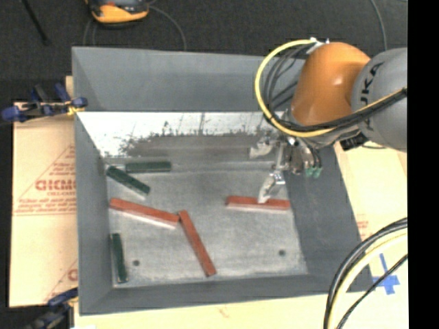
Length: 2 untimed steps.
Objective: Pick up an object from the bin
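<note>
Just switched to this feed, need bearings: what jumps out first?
The gripper sits low at the right end of a red-brown bar, right of the bin's middle. Two more red-brown bars meet at centre-left, and three dark green bars lie along the left.

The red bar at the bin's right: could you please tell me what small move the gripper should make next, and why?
Probably ease straight down onto the red bar. The gripper is over its right half, and the bar lies flat and alone, apart from the two other red bars further left.
</note>
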Each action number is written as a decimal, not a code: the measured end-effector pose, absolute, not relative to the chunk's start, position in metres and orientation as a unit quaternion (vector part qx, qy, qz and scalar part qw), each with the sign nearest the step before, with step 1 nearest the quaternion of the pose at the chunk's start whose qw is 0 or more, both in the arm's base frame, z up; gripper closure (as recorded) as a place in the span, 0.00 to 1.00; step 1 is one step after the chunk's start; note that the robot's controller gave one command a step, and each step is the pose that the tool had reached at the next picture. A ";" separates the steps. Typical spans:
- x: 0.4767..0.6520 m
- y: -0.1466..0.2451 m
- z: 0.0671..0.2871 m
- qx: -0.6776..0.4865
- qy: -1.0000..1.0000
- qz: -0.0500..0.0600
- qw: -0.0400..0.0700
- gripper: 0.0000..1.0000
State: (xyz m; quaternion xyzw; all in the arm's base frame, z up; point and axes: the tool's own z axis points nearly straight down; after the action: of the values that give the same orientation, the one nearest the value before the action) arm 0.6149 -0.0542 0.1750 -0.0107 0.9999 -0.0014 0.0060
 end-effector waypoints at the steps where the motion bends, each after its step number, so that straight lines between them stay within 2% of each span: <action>1: 0.596 -0.048 0.081 -0.016 1.000 -0.001 -0.001 1.00; 2: 0.596 -0.048 0.081 -0.017 1.000 -0.001 -0.001 1.00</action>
State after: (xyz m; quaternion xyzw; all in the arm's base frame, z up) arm 0.5961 -0.0481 0.0813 -0.0168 0.9999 -0.0010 -0.0008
